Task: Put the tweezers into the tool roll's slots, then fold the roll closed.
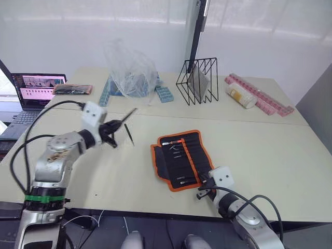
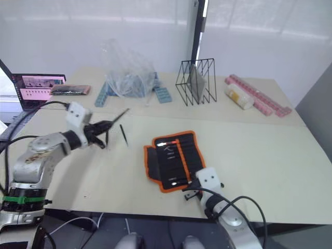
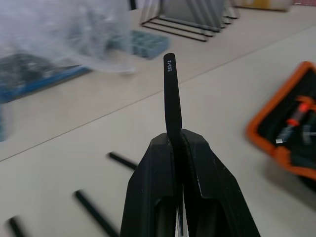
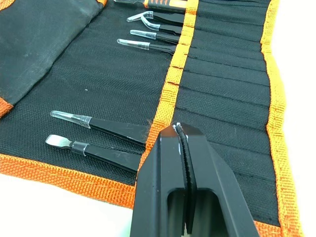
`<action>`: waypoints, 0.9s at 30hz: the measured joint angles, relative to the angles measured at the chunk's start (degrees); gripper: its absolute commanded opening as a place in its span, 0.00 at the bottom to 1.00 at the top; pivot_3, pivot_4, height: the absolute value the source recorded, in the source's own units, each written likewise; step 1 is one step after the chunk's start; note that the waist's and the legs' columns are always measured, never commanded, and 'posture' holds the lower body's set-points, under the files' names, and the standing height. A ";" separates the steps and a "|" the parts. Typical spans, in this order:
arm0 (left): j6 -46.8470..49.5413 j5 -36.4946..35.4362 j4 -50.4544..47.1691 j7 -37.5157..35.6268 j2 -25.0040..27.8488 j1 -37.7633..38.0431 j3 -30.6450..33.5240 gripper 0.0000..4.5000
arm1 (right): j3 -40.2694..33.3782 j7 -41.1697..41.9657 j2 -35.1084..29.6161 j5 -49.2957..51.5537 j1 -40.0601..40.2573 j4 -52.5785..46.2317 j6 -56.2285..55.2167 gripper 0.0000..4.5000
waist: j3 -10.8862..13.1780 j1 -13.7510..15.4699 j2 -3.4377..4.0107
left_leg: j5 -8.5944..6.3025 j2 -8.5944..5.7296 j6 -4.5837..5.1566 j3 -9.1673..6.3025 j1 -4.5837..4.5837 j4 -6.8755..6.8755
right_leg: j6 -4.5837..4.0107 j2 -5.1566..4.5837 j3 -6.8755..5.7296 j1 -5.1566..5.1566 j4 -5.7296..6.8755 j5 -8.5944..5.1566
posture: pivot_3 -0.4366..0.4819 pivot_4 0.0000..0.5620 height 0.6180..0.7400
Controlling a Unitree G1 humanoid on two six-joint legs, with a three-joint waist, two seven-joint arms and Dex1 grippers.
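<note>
The tool roll (image 1: 180, 160) lies unrolled on the pale surface (image 1: 270, 150), near its front edge and a little right of centre, its black inner face up and its orange trim showing all round. Several tweezers already sit in the slots (image 4: 222, 98), their clear-capped tips pointing away from the orange middle strip; two lie side by side near the roll's front end and four more further back.

The right gripper (image 4: 181, 129) rests at the roll's front edge, its jaws pressed together with nothing between them, their tips over the orange strip.

To the left, well apart from the roll, the left gripper (image 1: 110, 129) is raised above the surface, its jaws pinching one black tweezer (image 3: 171, 94) that sticks out past the fingertips. Another tweezer (image 1: 129, 134) lies on the surface just beside that gripper, and the left wrist view shows more dark ones lying below.

Further back stand a crumpled clear plastic bag (image 1: 129, 70) over blue trays, a black wire rack (image 1: 198, 80), and a pink strip of compartments (image 1: 262, 96) beside a pale cylinder. An open laptop (image 1: 32, 93) sits at the far left. A white wall closes off the room behind, with a dark vertical post in it.
</note>
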 measured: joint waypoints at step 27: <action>15.72 7.02 1.72 -15.92 -0.56 -16.89 -33.34 0.00 | 1.65 -2.74 2.18 -2.21 -0.87 -0.75 1.31 0.00 | 0.32 -0.17 0.35 | 0.00 0.00 0.03 -0.05 -0.13 0.07 | 0.02 0.16 0.20 -0.12 -0.04 -0.01 | 0.48 0.27 0.74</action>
